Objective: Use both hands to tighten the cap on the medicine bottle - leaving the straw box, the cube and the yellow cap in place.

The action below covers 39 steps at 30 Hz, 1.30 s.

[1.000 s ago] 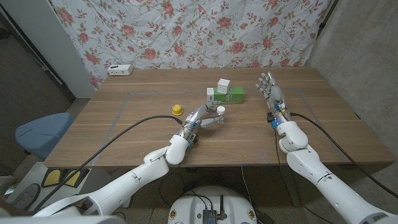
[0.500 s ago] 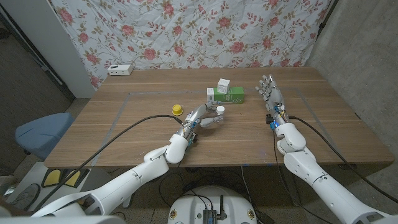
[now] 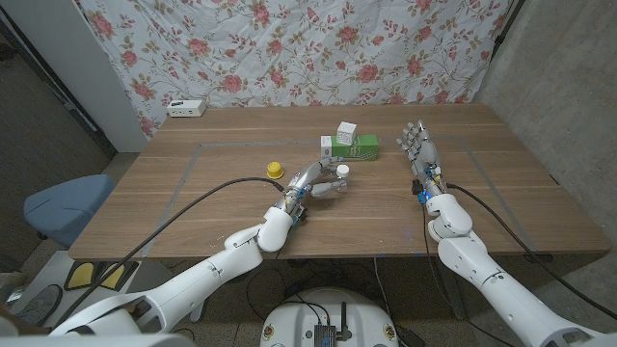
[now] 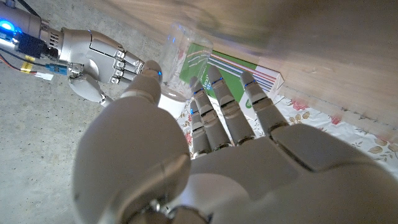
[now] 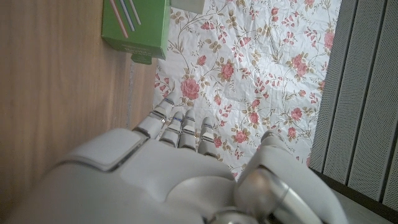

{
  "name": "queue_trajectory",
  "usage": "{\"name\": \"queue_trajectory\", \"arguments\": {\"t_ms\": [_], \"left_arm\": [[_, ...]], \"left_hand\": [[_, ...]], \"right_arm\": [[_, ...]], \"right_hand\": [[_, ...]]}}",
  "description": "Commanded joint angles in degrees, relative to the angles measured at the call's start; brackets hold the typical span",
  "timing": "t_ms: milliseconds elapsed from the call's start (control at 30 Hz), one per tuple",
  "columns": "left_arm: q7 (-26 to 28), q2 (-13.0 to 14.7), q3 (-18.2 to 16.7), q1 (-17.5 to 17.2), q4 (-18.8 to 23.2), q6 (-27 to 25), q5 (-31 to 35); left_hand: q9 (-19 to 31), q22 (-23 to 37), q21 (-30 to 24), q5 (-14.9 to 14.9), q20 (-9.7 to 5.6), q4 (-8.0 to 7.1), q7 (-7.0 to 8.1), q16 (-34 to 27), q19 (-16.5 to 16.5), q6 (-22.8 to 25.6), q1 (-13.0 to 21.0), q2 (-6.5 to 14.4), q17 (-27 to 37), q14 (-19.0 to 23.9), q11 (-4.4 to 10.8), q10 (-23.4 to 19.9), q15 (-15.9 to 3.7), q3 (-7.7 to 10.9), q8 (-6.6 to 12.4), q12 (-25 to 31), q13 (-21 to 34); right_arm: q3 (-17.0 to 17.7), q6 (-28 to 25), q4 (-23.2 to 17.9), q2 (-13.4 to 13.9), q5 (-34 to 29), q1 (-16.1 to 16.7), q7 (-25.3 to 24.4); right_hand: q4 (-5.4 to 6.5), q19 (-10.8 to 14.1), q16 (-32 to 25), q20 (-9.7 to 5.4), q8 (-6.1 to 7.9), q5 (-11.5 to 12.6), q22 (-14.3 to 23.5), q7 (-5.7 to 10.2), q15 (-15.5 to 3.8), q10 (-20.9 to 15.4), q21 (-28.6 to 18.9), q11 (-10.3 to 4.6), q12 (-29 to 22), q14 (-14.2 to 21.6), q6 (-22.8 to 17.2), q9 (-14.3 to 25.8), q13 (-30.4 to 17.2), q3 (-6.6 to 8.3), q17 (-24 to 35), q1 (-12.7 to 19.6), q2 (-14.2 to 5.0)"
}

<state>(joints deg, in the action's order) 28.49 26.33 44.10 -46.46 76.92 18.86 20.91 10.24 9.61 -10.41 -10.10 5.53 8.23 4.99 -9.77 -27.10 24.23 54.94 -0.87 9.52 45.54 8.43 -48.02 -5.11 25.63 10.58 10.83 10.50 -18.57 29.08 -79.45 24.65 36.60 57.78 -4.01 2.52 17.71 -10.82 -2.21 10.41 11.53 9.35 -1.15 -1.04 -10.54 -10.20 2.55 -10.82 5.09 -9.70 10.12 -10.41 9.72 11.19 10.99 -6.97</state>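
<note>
The clear medicine bottle (image 3: 331,187) with its white cap (image 3: 342,172) is held in my left hand (image 3: 310,182) near the table's middle. In the left wrist view the thumb and fingers of my left hand (image 4: 205,143) wrap the see-through bottle (image 4: 181,53). My right hand (image 3: 420,149) stands to the right of the bottle with its fingers apart and upright, holding nothing, a clear gap away. The green straw box (image 3: 350,147) lies just behind the bottle, and the white cube (image 3: 346,130) sits on top of the box. The yellow cap (image 3: 275,170) rests left of my left hand.
A white device (image 3: 185,108) sits at the table's back left. Tape lines (image 3: 183,183) mark a rectangle on the wooden table. A flowered cloth (image 3: 318,48) hangs behind the table. The straw box (image 5: 137,25) lies ahead of my right hand (image 5: 174,168) in the right wrist view.
My right hand has drifted slightly nearer the table's front edge, fingers still spread. My left hand and the bottle have stayed put.
</note>
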Motion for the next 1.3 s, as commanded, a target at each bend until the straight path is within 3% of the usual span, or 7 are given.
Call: {"name": "queue_trajectory", "arguments": {"t_ms": [33,367,1300], "left_arm": [[0.09,-0.29,0.43,0.09,-0.83,0.35,-0.08],[0.22,-0.48,0.75,0.26,-1.53,0.8,-0.02],[-0.36,-0.89,1.3,0.43,-3.18,1.81,-0.61]], "left_hand": [[0.09,0.13,-0.35,-0.42,0.08,0.19,0.24,-0.19,-0.16,-0.02,0.12,0.39,0.05,-0.29,2.22,-2.01,-7.79,-0.34,0.07,0.45,0.21],[0.08,0.13,-0.24,-0.44,-0.43,0.11,0.23,-0.27,0.29,0.0,0.17,0.65,0.05,-0.34,2.14,-1.84,-7.76,-0.51,0.1,0.41,0.19],[0.06,0.12,-0.39,-0.48,-0.07,-0.17,0.16,-0.19,0.42,-0.14,-0.28,0.95,-0.08,-0.55,1.96,-1.71,-7.51,-0.73,0.08,0.47,0.15]], "right_arm": [[-0.04,-0.26,1.19,-0.47,0.98,-0.1,0.51],[-0.09,-0.64,1.26,-0.35,1.12,0.01,0.54],[-0.15,-1.33,0.86,-0.02,0.85,0.5,-0.14]], "right_hand": [[0.0,-0.09,-0.33,-2.17,0.36,0.27,0.15,-0.7,-0.46,-0.19,-0.43,-0.05,0.11,0.2,-0.24,0.18,0.01,0.41,-0.01,-0.28,-0.06],[-0.05,0.16,-0.38,-2.47,0.53,0.3,0.12,-1.92,-0.12,-0.28,-0.5,0.62,0.04,0.32,-0.75,0.16,0.0,0.61,-0.04,-0.26,-0.15],[-0.25,0.57,-0.4,-2.26,0.71,0.32,0.08,-2.86,0.36,-0.91,-0.53,2.0,-0.2,0.55,-1.81,0.11,-0.03,1.06,-0.09,-0.16,-0.19]]}}
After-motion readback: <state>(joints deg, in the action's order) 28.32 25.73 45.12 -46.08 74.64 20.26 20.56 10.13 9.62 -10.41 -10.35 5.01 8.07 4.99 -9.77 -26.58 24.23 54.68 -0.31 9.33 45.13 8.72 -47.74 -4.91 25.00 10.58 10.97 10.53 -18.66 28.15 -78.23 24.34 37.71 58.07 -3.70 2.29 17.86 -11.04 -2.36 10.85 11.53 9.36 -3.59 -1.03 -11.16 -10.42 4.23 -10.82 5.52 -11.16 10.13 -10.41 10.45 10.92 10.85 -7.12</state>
